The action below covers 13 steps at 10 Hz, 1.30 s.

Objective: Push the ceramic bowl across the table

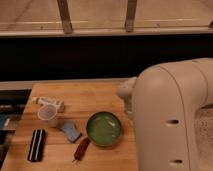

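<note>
The green ceramic bowl (104,128) sits on the wooden table (90,97), near the front right. It is round and glossy, with a paler inside, and it is empty. My big white arm (170,120) fills the right side of the view. A white rounded part of the arm (127,94) hangs just behind and to the right of the bowl, apart from it. My gripper is partly hidden behind the arm, so I see only this rounded part of it.
A translucent cup (48,115), a white tube (47,102), a blue sponge (71,131), a red-handled tool (81,148) and a black striped item (36,144) lie left of the bowl. A dark ledge runs behind the table.
</note>
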Motion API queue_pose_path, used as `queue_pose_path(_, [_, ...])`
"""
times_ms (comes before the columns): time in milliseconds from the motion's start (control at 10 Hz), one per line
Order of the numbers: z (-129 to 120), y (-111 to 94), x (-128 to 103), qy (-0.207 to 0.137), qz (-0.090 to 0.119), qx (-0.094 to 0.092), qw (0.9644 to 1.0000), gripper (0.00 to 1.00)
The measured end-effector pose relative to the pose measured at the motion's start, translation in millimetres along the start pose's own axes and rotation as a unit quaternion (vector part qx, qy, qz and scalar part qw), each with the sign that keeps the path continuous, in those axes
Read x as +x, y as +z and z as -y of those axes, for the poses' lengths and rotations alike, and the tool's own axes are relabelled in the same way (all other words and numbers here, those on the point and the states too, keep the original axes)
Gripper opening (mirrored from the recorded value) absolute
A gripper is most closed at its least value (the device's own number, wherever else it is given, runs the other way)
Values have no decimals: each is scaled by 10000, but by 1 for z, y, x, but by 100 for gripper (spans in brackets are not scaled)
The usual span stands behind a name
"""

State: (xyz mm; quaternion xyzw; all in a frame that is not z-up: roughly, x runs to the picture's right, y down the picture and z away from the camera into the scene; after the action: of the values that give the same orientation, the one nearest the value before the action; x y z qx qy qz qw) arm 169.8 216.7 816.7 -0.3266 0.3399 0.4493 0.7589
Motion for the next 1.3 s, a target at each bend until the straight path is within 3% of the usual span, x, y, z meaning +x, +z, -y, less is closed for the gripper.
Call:
queue_pose_path(300, [-19, 12, -8, -180, -143, -143, 9996, 0])
queue_pose_path(600, [-44, 5, -12, -509, -104, -260, 9983, 0])
queue_pose_path(1100, [-117, -21, -21, -1323, 247, -513, 9896, 0])
queue_pose_path(1300, [-132, -26, -30, -1497, 343, -543, 9866, 0])
